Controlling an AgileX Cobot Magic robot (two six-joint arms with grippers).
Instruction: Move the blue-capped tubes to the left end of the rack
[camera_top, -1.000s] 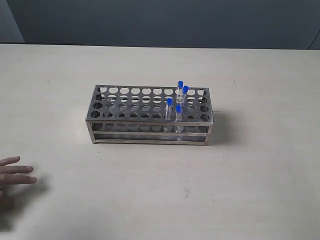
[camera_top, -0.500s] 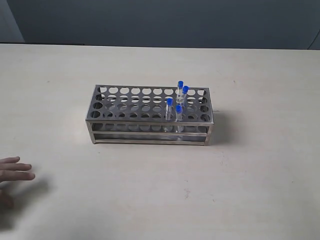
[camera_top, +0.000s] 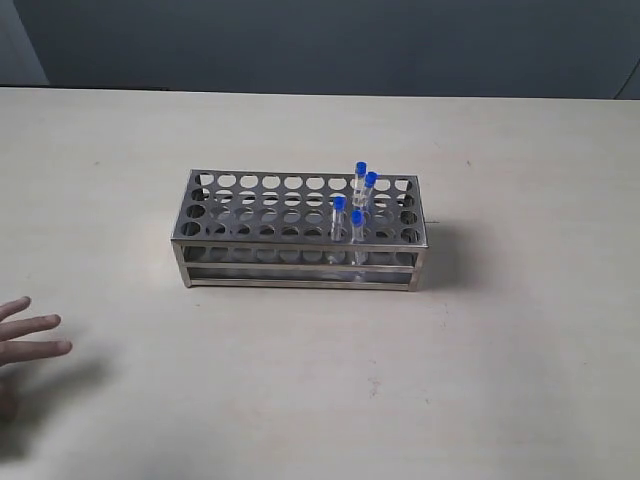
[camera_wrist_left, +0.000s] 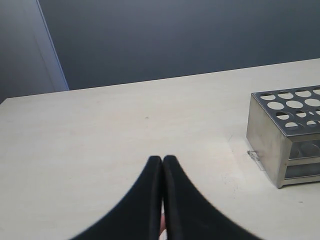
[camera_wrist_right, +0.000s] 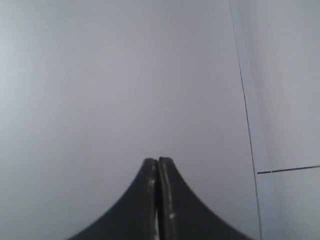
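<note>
The stainless-steel rack (camera_top: 300, 232) stands in the middle of the table, and its left end (camera_wrist_left: 280, 140) shows in the left wrist view. The blue-capped tubes (camera_top: 356, 205) stand upright in holes near the rack's right end, two in the back rows and two in the front rows. My left gripper (camera_wrist_left: 162, 159) is shut and empty, low over the table to the left of the rack. My right gripper (camera_wrist_right: 158, 161) is shut and empty, facing a plain grey wall. Neither gripper shows in the exterior view.
A person's hand (camera_top: 25, 335) rests on the table at the left edge of the exterior view. A dark wall (camera_top: 320, 45) runs behind the table's far edge.
The person's hand has shifted a little upward in the exterior view. The rack and tubes have not moved.
</note>
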